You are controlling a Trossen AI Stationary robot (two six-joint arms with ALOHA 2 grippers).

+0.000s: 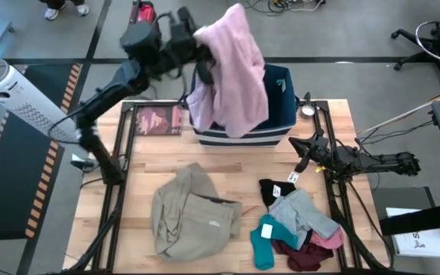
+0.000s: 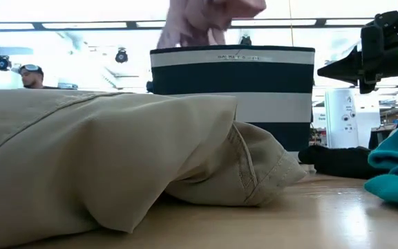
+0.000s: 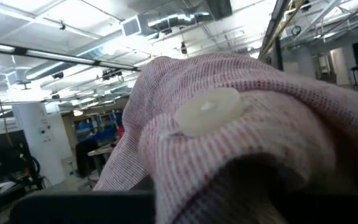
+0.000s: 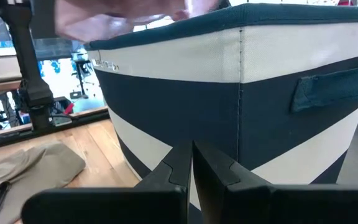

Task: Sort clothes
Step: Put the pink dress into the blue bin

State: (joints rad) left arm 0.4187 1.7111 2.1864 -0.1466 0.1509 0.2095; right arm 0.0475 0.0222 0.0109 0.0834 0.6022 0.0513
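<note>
My left gripper point(image 1: 195, 40) is raised high over the table's far edge, shut on the large pale pink garment point(image 1: 231, 72). The garment drapes down over the dark blue bin with white stripes point(image 1: 281, 88). The low view shows the pink garment point(image 2: 209, 21) above the bin point(image 2: 233, 90). A beige garment point(image 1: 193, 214) lies crumpled on the near half of the table. To its right lies a pile of black point(image 1: 276, 191), grey point(image 1: 304, 214), teal point(image 1: 264, 241), maroon point(image 1: 300, 256) and pink point(image 1: 328, 241) pieces. My right gripper point(image 1: 302, 156) waits shut at the table's right side, pointing at the bin point(image 4: 260, 93). My left gripper holds the pink garment by a bunched upper part point(image 1: 207, 38). In the left wrist view, cloth with a white button point(image 3: 209, 111) covers the fingers, so the kind of hold is hidden. The garment hangs slack below the gripper. Its lower end point(image 1: 212, 122) hangs above the bin.
A dark red flat packet point(image 1: 157, 120) lies on the table left of the bin. A small round object point(image 1: 308, 111) sits at the bin's right. A white cylinder point(image 1: 14, 99) stands off the table's left. A person point(image 2: 30, 75) shows in the room behind.
</note>
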